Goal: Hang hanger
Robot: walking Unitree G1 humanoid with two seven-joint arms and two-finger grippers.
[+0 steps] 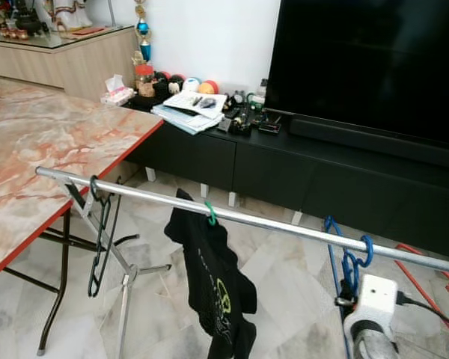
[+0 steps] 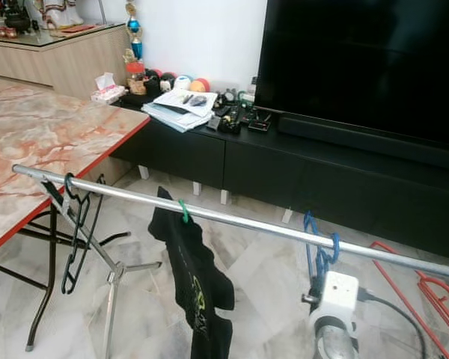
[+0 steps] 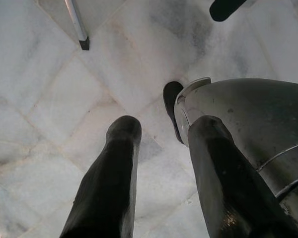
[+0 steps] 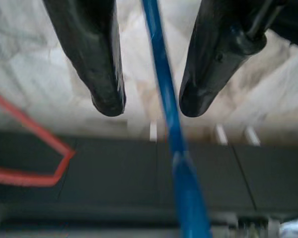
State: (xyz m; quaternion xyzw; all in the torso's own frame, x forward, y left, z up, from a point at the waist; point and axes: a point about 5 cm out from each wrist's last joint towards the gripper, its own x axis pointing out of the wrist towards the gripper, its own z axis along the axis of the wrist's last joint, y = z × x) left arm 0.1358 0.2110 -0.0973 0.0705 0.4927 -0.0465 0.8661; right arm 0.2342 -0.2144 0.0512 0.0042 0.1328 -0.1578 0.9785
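Note:
A blue hanger (image 1: pixel 351 262) hangs by its hook over the silver rail (image 1: pixel 284 223), near the rail's right end. My right gripper (image 4: pixel 151 106) is just below the rail with its fingers apart. The hanger's blue bar (image 4: pixel 164 89) runs between the two fingertips, and neither fingertip presses on it. Further left on the rail, a black T-shirt (image 1: pixel 213 288) hangs from a green hook (image 1: pixel 209 213), and an empty black hanger (image 1: pixel 101 239) hangs near the left end. My left gripper (image 3: pixel 164 129) hangs open over the marble floor, beside my silver leg (image 3: pixel 248 119).
A marble-topped table with a red edge (image 1: pixel 45 149) stands at the left, close to the rail's end. The rack's folding legs (image 1: pixel 127 269) spread out below. A black TV stand (image 1: pixel 322 172) and TV (image 1: pixel 374 60) are behind. Red hangers (image 1: pixel 438 280) hang at the right.

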